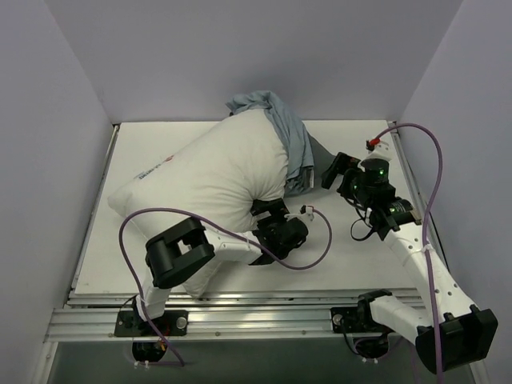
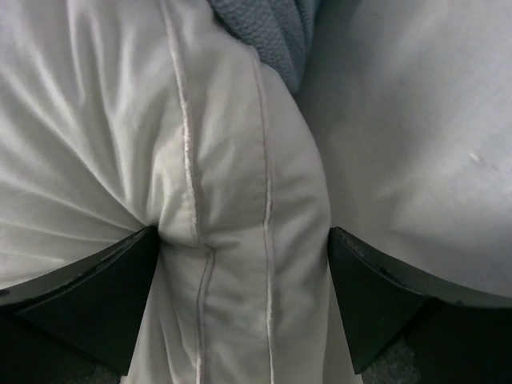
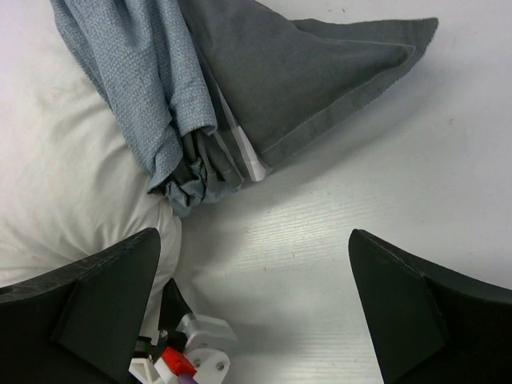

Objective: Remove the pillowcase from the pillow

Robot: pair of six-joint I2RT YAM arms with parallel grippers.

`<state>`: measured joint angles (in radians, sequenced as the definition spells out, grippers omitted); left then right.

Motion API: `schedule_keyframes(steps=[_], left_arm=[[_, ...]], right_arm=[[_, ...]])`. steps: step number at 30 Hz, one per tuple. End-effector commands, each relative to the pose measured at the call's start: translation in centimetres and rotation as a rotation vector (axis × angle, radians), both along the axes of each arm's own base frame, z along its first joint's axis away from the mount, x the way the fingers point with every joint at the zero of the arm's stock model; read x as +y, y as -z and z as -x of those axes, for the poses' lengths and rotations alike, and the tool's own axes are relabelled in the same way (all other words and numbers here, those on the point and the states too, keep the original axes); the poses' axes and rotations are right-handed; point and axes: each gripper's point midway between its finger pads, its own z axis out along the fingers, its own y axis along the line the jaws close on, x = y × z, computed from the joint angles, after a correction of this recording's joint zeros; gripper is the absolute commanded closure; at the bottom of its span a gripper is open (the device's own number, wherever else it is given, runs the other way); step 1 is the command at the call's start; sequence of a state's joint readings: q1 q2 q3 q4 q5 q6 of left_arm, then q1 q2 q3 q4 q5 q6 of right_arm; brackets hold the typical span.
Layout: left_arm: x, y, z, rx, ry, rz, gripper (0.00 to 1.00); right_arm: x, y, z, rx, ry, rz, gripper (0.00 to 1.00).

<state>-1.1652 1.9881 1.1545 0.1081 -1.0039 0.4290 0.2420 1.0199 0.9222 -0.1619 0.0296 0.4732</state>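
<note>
The plain white pillow (image 1: 216, 172) lies across the middle left of the table. The pillowcase (image 1: 282, 120) is bunched over the pillow's far right end, blue-grey inner side up, with a dark grey corner on the table. My left gripper (image 1: 268, 210) is open around the pillow's near right corner; in the left wrist view the seamed pillow fabric (image 2: 232, 184) fills the gap in the gripper (image 2: 242, 264). My right gripper (image 1: 334, 170) is open and empty just right of the pillowcase; in the right wrist view it (image 3: 254, 280) hangs over bare table below the pillowcase (image 3: 304, 80).
The white table (image 1: 352, 240) is closed in by walls at the back and on both sides. Purple cables (image 1: 320, 248) loop over the table by both arms. The left arm's white connector (image 3: 192, 348) shows near the right gripper's left finger.
</note>
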Motion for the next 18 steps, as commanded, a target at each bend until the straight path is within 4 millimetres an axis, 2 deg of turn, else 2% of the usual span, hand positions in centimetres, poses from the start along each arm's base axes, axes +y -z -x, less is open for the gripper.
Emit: schedule_keyframes(steps=[1, 2, 3, 5, 6, 8, 10, 14, 16, 17, 18], left_arm=[[1.6, -2.4, -3.5, -0.140, -0.145, 0.079, 0.05], [2.3, -2.4, -4.0, -0.152, -0.167, 0.079, 0.07], [2.6, -2.6, -4.2, -0.159, -0.178, 0.081, 0.15], [3.1, -3.0, -4.7, -0.174, -0.200, 0.100, 0.40], [3.4, -3.2, -5.1, -0.175, -0.209, 0.105, 0.64], [3.7, -3.7, -5.3, -0.184, -0.219, 0.127, 0.84], [4.1, -4.2, -5.6, -0.188, -0.226, 0.145, 0.97], [4.3, -5.7, -5.5, -0.169, -0.215, 0.174, 0.98], [4.2, -7.5, -5.2, -0.141, -0.204, 0.224, 0.98], [3.7, -9.2, -4.9, -0.125, -0.191, 0.314, 0.98], [4.1, -9.4, -4.4, -0.084, -0.185, 0.299, 0.98]], right_arm=[[0.5, -0.2, -0.7, -0.027, -0.007, -0.029, 0.00], [1.0, 0.0, -0.6, -0.021, -0.035, -0.044, 0.00], [1.1, 0.1, -0.7, -0.022, -0.039, -0.048, 0.00], [1.4, 0.5, -0.8, -0.013, -0.046, -0.051, 0.01], [1.4, 0.5, -0.8, -0.014, -0.051, -0.052, 0.01], [1.6, 0.8, -1.0, -0.011, -0.056, -0.055, 0.01], [1.9, 1.0, -1.0, -0.013, -0.072, -0.057, 0.02], [2.7, 1.2, -1.2, -0.019, -0.116, -0.066, 0.03], [3.4, 1.6, -1.2, -0.020, -0.152, -0.073, 0.03], [3.7, 1.3, -1.5, -0.037, -0.159, -0.077, 0.03], [4.0, 1.4, -1.5, -0.038, -0.168, -0.073, 0.03]])
